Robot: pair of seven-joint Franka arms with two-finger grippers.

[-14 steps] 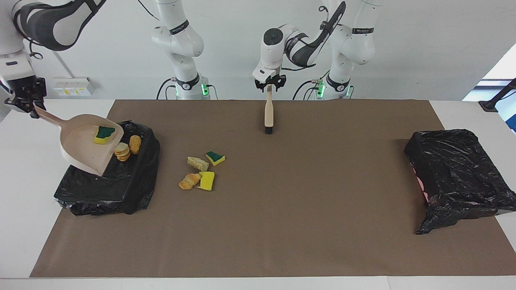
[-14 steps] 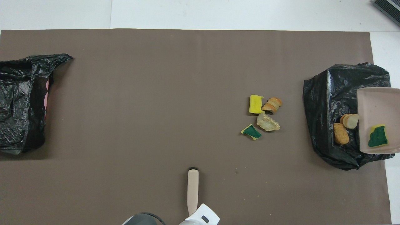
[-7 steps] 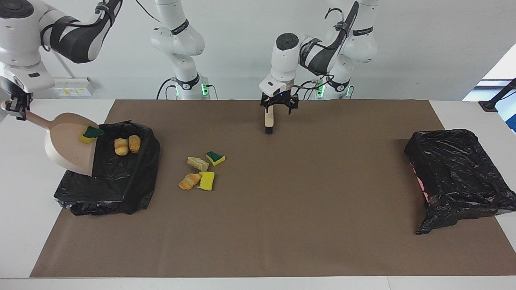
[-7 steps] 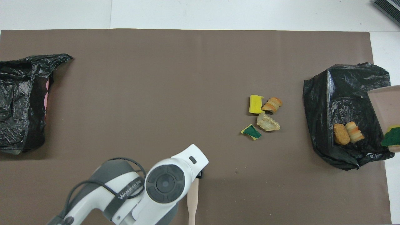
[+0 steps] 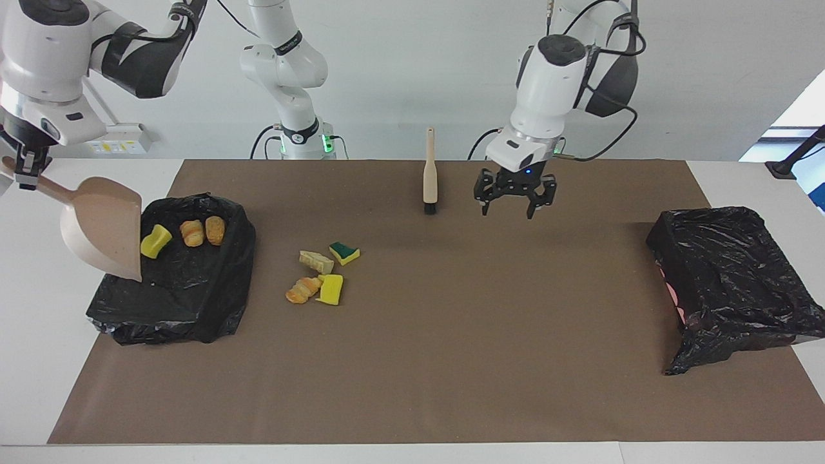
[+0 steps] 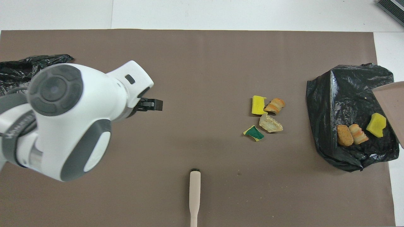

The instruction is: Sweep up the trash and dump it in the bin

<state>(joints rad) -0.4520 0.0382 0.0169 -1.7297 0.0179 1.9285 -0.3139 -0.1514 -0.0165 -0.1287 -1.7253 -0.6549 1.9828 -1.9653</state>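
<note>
The right gripper (image 5: 24, 169) is up at the right arm's end of the tabletop (image 5: 38, 361), its fingers clamped tight on the handle of the beige dustpan (image 5: 106, 225). The pan is tipped steeply, mouth down, its lip over the edge of the black-lined bin (image 5: 193, 303). Its face is bare.

In the bin lie three pieces of the trash: a yellow sponge piece (image 5: 155, 241) just beside the pan's lip, and two orange bread-like lumps (image 5: 192, 232) side by side next to it. In the overhead view the same three sit in a row in the bin (image 6: 334, 94), with the sponge piece (image 6: 376, 124) closest to the pan (image 6: 391, 104).

Four more scraps (image 5: 320, 270) are out on the brown mat (image 5: 451, 361), clustered near the bin toward the middle of the table: a green-topped sponge, a tan lump, an orange lump and a yellow sponge, all close together.

The left gripper (image 5: 515, 205) hangs over the mat with its fingers spread wide, holding nothing. Beside it the beige brush (image 5: 429, 177) is on the mat, bristles pointing away from the robots, apart from the gripper.

A second black bag (image 5: 728, 283) sits at the left arm's end.
</note>
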